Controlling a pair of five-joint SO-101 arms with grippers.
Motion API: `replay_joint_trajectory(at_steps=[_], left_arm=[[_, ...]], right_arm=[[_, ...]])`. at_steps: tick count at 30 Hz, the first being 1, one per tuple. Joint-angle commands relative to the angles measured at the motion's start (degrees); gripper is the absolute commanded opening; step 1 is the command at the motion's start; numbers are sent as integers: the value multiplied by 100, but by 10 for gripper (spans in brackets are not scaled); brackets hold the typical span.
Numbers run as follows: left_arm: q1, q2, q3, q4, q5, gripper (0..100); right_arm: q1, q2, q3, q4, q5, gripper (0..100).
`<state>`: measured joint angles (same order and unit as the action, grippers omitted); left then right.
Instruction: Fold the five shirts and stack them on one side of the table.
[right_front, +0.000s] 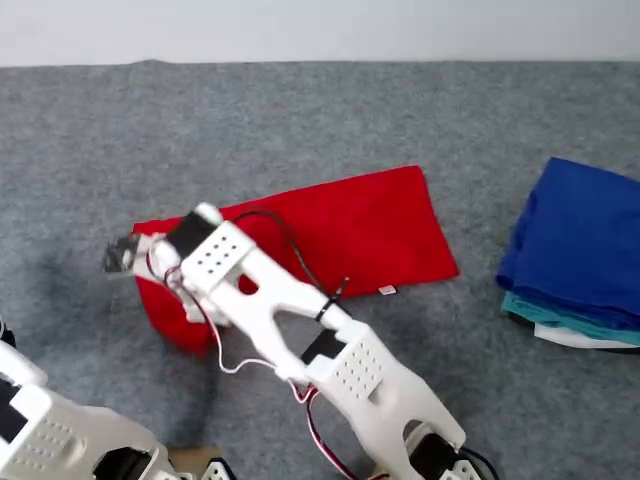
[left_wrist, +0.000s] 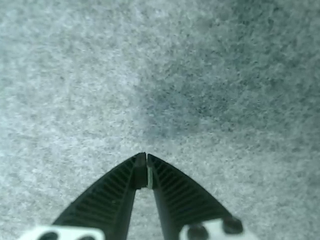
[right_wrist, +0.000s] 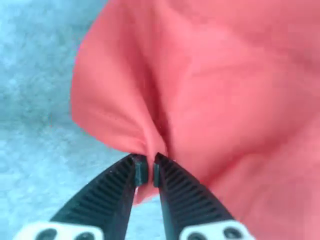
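The right claw (right_wrist: 147, 171) pinches the red shirt (right_front: 360, 225) at its 9 o'clock end. The left claw (left_wrist: 146, 172), pressed together, hangs over the grey surface (left_wrist: 160, 65).

White perforated arm (right_front: 350, 370), ribbed black fingers (left_wrist: 112, 192), red cables (right_front: 218, 345)

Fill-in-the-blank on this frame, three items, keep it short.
1. The right tool pinches a shirt coloured ____.
2. The top garment of the stack is ____.
3. The left tool is ____ above the bare grey table cover.
Missing: red; blue; shut.
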<state>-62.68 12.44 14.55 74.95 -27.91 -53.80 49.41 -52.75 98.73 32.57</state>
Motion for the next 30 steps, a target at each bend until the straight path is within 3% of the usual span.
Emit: replay_joint_trajectory(at_steps=[1,8,15,23,30], left_arm=[[9,-62,-66,-97,35,6],[9,-62,-66,-88,35,6],[9,-62,-66,-70,35,6],[9,-62,-66,-70,35,6],[18,-62,-66,-70,35,6]], right_arm=[[312,-207,-826,-4,114,10],[866,699,-1644,-365,97,32],[1323,1332,-2391,-356,-273,225],[1560,1508,-2629,-338,-308,227],[1068,813,-2567,444,-308,177]])
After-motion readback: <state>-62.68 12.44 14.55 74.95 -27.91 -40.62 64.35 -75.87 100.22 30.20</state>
